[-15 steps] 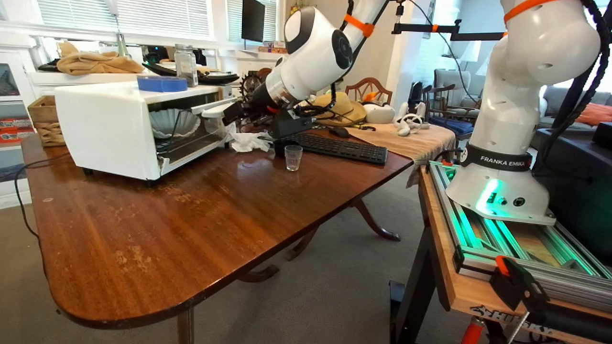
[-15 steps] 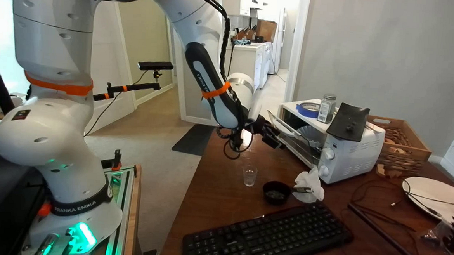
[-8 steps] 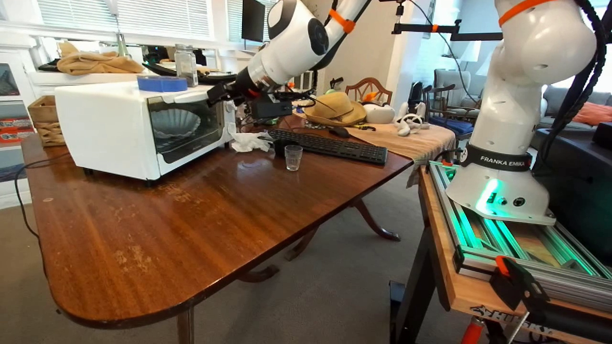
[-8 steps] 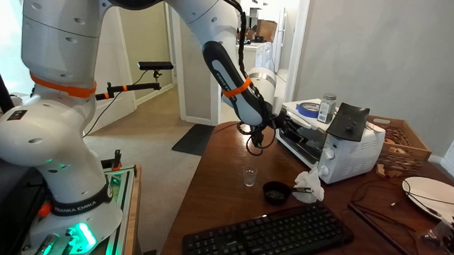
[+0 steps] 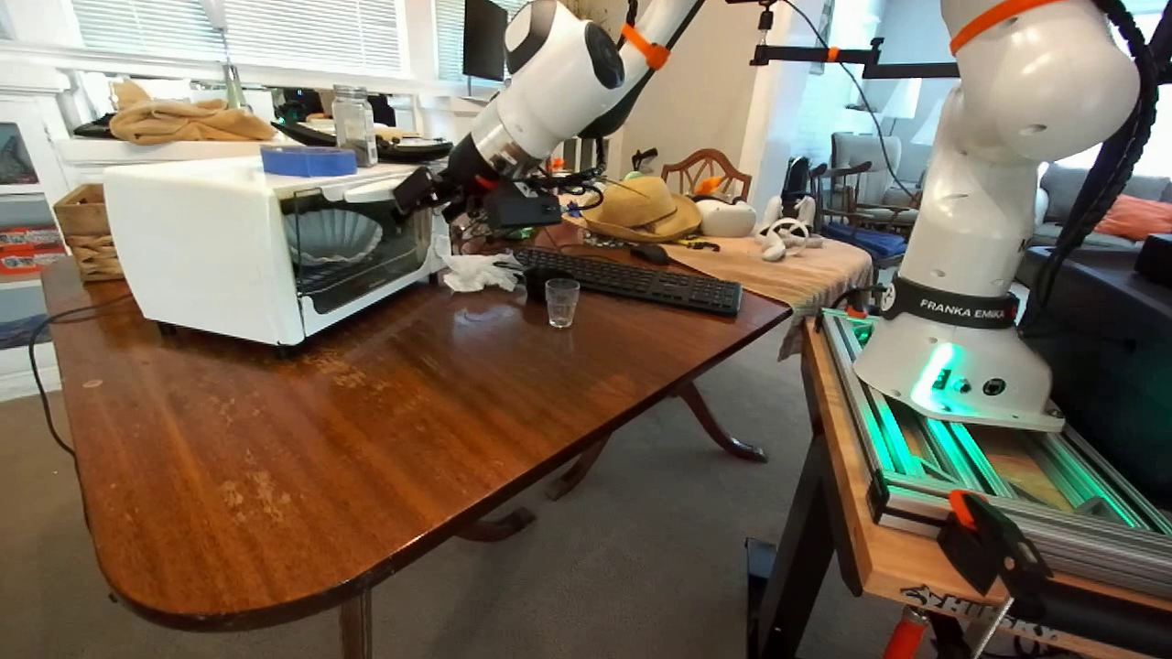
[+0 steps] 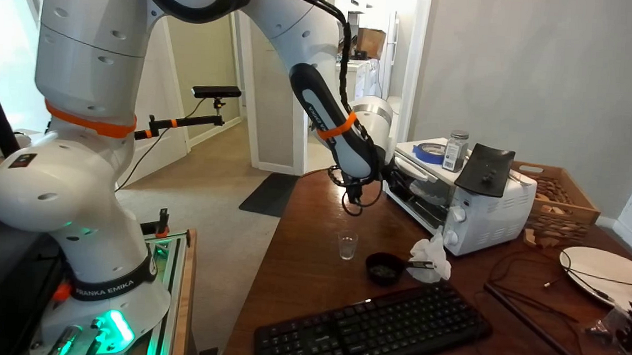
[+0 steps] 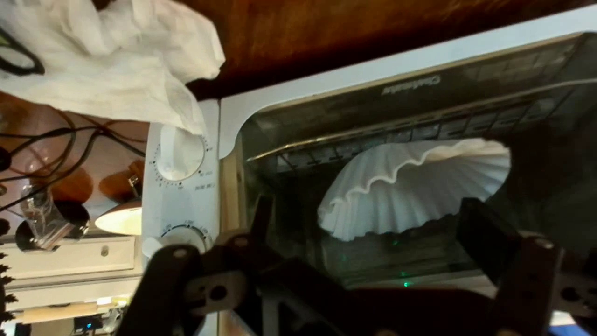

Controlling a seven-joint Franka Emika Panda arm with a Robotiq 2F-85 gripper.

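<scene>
Two fingers (image 7: 487, 238) of the gripper (image 7: 368, 217) stand apart low in the wrist view, before the glass door (image 7: 336, 112) of the white toaster oven (image 5: 229, 252), which stands at left in an exterior view and holds a pleated white bowl (image 7: 410, 186), with crumpled tissue (image 7: 121, 65) at the wrist frame's upper left.

Lower than the gripper (image 7: 367, 205), a clear glass (image 5: 561, 303), a black bowl (image 6: 382, 280) and crumpled white tissue (image 6: 430, 257) are set on the surface (image 5: 320, 476), with a black keyboard (image 6: 373, 329) laid farther off. Higher than the gripper, a roll of blue tape (image 5: 309, 162) and a lidded jar (image 6: 453, 154) are placed close together. Well apart from it, a white plate (image 6: 593, 259) is seen.
</scene>
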